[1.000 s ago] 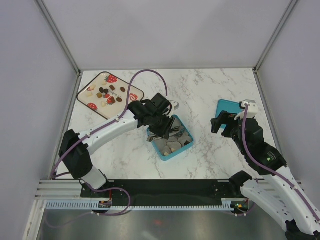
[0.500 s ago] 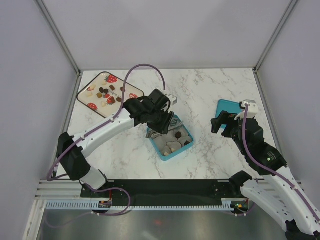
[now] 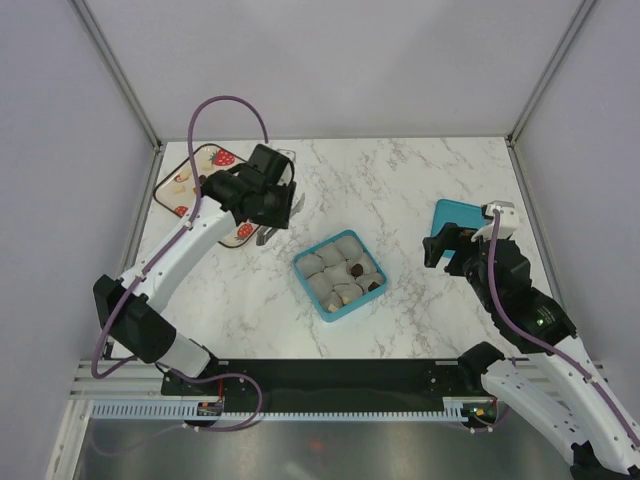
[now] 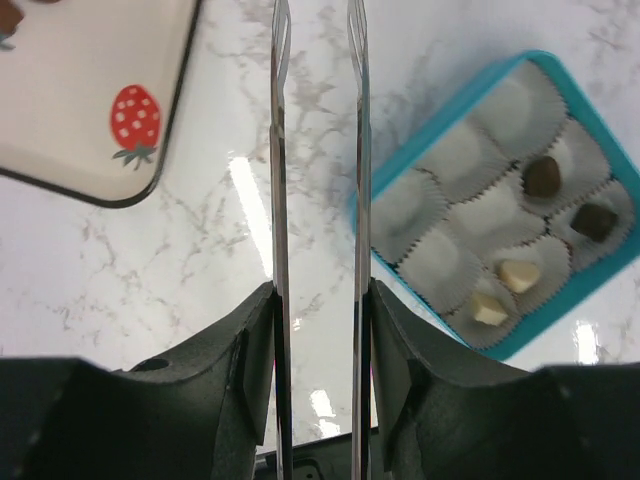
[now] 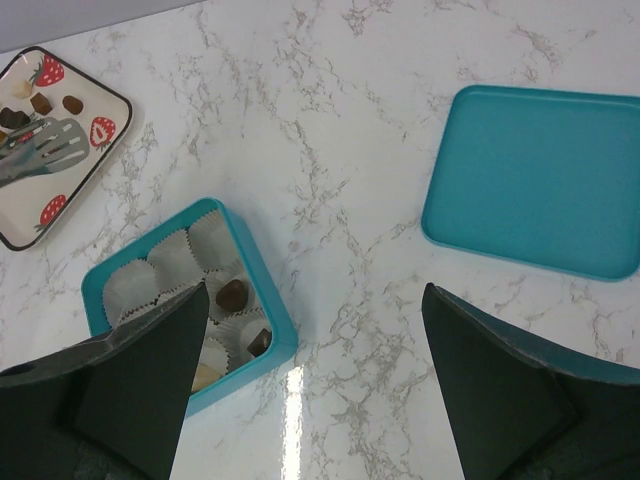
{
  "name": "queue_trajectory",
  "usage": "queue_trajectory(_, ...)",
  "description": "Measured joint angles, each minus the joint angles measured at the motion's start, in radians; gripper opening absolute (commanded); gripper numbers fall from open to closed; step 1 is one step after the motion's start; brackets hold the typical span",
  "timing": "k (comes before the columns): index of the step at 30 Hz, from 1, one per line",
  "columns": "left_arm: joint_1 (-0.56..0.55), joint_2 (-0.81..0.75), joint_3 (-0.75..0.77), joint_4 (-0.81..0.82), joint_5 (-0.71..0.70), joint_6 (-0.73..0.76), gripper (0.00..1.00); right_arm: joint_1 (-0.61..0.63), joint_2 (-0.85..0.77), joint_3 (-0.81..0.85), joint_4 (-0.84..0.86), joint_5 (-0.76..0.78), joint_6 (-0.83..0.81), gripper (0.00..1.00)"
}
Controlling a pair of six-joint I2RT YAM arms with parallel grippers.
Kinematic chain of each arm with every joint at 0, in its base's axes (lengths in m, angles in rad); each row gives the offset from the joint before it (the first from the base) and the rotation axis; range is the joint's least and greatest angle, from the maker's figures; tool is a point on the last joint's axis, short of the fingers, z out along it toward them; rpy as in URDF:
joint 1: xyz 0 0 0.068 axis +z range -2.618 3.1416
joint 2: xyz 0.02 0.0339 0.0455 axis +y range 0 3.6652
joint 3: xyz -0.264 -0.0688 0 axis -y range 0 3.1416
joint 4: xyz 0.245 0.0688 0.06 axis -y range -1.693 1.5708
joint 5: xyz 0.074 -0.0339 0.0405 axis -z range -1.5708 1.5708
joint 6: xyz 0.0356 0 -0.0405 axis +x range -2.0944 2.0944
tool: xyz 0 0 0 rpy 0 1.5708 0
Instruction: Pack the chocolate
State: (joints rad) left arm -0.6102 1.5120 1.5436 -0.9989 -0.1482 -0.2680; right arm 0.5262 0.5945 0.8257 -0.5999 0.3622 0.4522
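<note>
The chocolate lies in two places. In the teal box, lined with grey paper cups, sit two dark pieces and two cream pieces. More pieces lie on the strawberry-print tray, mostly hidden under my left arm in the top view. My left gripper hangs at the tray's near right corner, left of the box. Its thin metal blades stand a little apart with nothing between them. My right gripper is wide open and empty over bare marble, right of the box.
A flat teal lid lies on the marble at the right, just beyond my right gripper; it also shows in the right wrist view. Grey walls close in the table at the left, back and right.
My left gripper has left the teal box and swung left and back to the tray's corner. The box now lies uncovered. The right arm has not moved.
</note>
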Motion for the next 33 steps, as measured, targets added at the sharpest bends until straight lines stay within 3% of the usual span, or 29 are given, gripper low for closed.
queue_trajectory(7, 0.283, 0.005, -0.079, 0.023, -0.007, -0.016, 0.47, 0.0, -0.014, 0.0, 0.001, -0.002, -0.001, 0.97)
queue_trajectory(18, 0.524, 0.068, -0.088, 0.072, -0.039, -0.034, 0.47, 0.0, -0.047, -0.026, 0.002, -0.007, -0.005, 0.97)
queue_trajectory(33, 0.604, 0.216, -0.082, 0.131, -0.032, -0.033, 0.5, 0.0, -0.051, -0.034, 0.007, 0.0, -0.027, 0.97)
